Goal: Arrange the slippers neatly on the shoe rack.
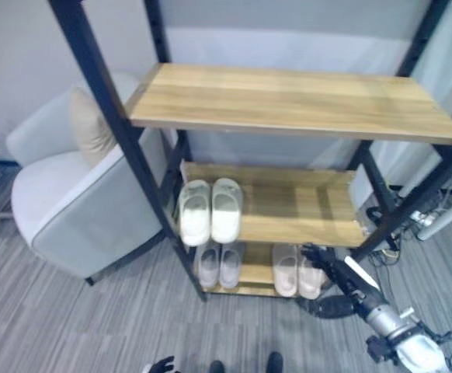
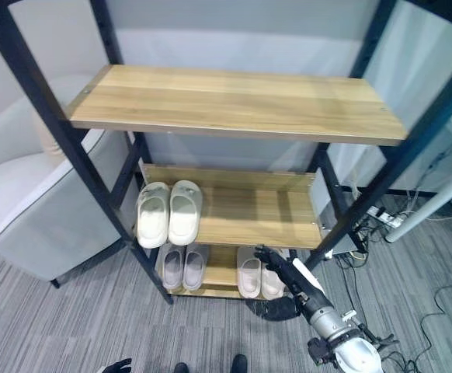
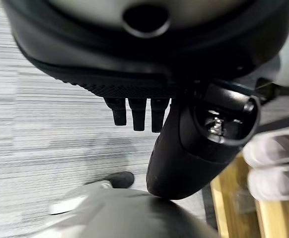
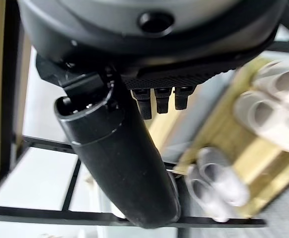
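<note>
Your right hand [image 2: 271,260] reaches open-fingered beside the beige slippers [image 2: 257,273] on the shoe rack [image 2: 234,101]'s bottom shelf, while your left hand [image 3: 184,148] hangs open above the floor.

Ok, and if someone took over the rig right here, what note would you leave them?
Left hand: open, holding nothing, low over the floor.
Right hand: open, holding nothing, by the beige pair; contact unclear.
Slippers: white pair on the rack's middle shelf; grey pair and beige pair on the bottom shelf, each side by side.
Done: all three pairs shelved.
Left: probably check the beige pair's alignment, then pull the right hand out.
</note>
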{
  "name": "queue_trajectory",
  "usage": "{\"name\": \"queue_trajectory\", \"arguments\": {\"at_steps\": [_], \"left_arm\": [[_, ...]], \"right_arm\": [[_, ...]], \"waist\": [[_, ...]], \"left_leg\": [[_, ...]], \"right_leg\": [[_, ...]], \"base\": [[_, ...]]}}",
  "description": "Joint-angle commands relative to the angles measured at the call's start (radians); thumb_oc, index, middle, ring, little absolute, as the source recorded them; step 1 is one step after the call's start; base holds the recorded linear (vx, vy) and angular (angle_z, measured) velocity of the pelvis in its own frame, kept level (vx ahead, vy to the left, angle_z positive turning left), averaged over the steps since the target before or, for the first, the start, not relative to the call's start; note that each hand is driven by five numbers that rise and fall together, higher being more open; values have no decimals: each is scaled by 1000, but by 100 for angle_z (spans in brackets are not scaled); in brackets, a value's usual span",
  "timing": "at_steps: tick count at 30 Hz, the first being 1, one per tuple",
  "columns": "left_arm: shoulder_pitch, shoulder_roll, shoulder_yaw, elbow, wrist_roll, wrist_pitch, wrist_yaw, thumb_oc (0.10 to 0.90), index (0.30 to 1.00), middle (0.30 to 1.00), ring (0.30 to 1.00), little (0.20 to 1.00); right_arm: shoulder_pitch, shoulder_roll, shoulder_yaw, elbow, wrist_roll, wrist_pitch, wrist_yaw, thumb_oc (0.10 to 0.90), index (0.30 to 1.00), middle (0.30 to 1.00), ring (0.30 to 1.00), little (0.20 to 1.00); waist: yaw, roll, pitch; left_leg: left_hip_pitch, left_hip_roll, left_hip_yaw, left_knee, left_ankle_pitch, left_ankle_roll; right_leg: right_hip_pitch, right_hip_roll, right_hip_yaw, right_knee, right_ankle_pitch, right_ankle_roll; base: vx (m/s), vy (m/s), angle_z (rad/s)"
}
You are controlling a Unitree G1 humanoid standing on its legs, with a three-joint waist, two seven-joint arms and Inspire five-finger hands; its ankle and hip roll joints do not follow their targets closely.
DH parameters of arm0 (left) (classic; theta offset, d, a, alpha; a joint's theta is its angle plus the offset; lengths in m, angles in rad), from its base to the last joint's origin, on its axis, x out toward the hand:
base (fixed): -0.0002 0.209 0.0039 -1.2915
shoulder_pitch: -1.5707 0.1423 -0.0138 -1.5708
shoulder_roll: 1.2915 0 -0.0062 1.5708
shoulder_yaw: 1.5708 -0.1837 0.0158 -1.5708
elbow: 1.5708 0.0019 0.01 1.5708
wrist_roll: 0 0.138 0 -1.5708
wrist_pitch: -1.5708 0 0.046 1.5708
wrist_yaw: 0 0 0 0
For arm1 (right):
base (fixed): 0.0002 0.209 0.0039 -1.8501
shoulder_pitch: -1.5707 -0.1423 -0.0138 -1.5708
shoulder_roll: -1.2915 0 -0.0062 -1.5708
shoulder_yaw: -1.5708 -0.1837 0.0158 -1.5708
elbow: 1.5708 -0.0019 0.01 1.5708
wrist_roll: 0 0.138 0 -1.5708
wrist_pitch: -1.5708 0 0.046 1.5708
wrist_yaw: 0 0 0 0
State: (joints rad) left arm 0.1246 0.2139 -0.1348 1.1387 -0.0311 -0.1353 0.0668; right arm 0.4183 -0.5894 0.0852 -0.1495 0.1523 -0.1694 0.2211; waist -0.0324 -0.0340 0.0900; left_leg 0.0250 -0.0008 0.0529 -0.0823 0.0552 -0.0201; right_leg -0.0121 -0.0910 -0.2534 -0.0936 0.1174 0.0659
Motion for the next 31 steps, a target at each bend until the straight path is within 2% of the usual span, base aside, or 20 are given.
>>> {"name": "queue_trajectory", "arguments": {"at_steps": [1, 5, 6, 10, 12, 24, 31], "left_arm": [[-68, -66, -45, 53, 26, -54, -51, 800, 900, 900, 900, 900], [-70, -71, -69, 46, 36, -51, -48, 800, 900, 900, 900, 900], [-70, -73, -86, 35, 39, -49, -47, 800, 900, 900, 900, 900], [-71, -70, -103, 29, 50, -43, -42, 800, 900, 900, 900, 900], [-68, -67, -116, 27, 59, -37, -40, 800, 900, 900, 900, 900], [-77, -54, -150, 43, 85, -28, -26, 800, 900, 900, 900, 900], [-93, -45, -156, 56, 103, -23, -26, 800, 900, 900, 900, 900]], "right_arm": [[-57, -55, -11, 5, -103, -92, -29, 800, 900, 900, 900, 900], [-64, -45, 24, 189, -214, -83, -86, 800, 900, 900, 900, 900], [-83, -22, 49, 319, -258, -70, -131, 800, 900, 900, 900, 900], [-125, 18, 75, 476, -292, -58, -184, 800, 900, 900, 900, 900], [-163, 53, 99, 633, -322, -48, -226, 800, 900, 900, 900, 900], [-271, 168, 163, 1079, -311, -2, -302, 800, 900, 900, 900, 900], [-293, 199, 174, 1215, -318, 20, -310, 800, 900, 900, 900, 900]], "waist": [[0, 12, -32], [-7, 20, -31], [-5, 24, -30], [0, 26, -27], [7, 29, -28], [31, 28, -32], [39, 22, -35]], "left_leg": [[-5, 84, 32, -5, -12, -86], [-1, 90, 41, -5, -8, -88], [1, 92, 41, -5, -6, -89], [1, 93, 40, -5, -2, -88], [1, 93, 37, -5, 1, -87], [8, 90, 18, -5, -1, -84], [8, 88, 11, -5, -4, -82]], "right_leg": [[54, -17, -30, 16, -102, 71], [56, -12, -25, 13, -104, 69], [58, -10, -22, 11, -106, 67], [63, -8, -21, 9, -107, 65], [69, -6, -25, 8, -108, 62], [87, -4, -40, 8, -112, 56], [90, -7, -50, 9, -110, 57]], "base": [[-23, -34, -13], [-26, -29, -19], [-22, -25, -6], [-6, -8, 0], [-22, -37, 0], [-2, -4, 2], [-13, -6, 10]]}}
